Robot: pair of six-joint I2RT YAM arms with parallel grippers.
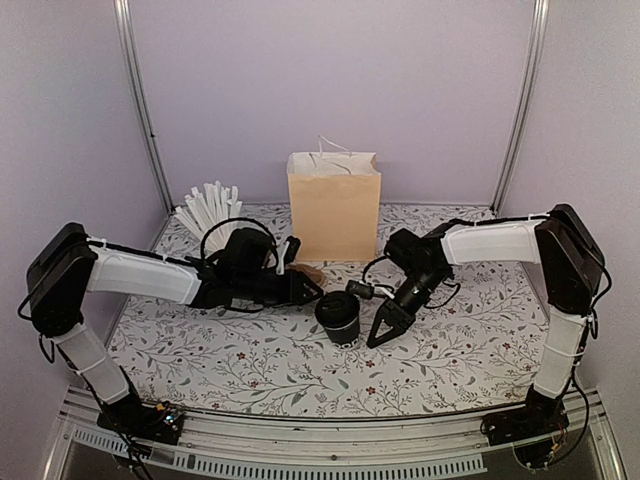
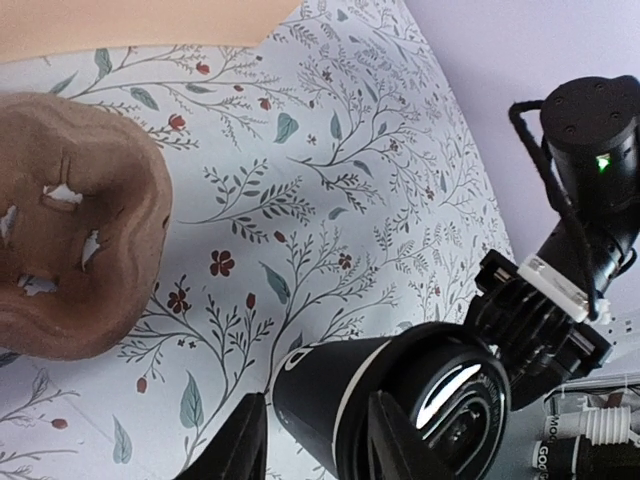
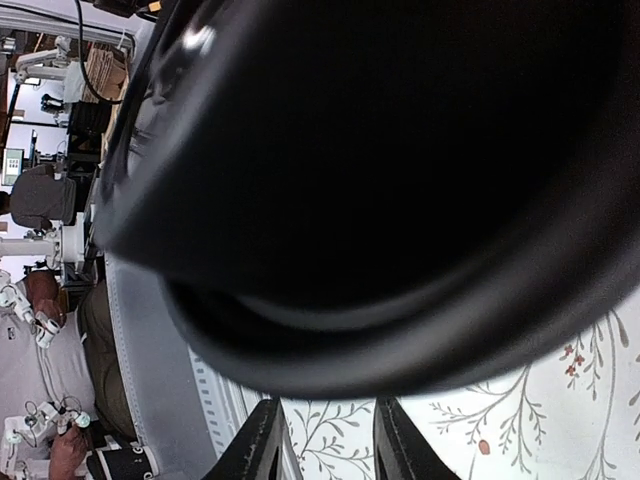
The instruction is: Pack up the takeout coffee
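Cup (image 1: 338,317) lidded, fills right wrist view; right gripper (image 1: 383,334) apparently released; left gripper (image 1: 312,290) state unclear.

The cup (image 2: 320,400) looks like smooth black paper with a faint sheen, and its lid (image 2: 440,400) is glossy black plastic that catches a bright highlight. The cup carrier (image 2: 70,230) is rough, matt brown moulded pulp with torn-looking slots. The bag (image 1: 334,205) is plain matt tan paper with thin white handles. The bench (image 1: 450,350) is covered by a smooth, matt sheet printed with leaves and small flowers. The sticks (image 1: 208,208) are white and paper-like. The left arm's fingers (image 2: 240,445) are dark, smooth plastic; the arm shells (image 1: 140,272) are matt white.
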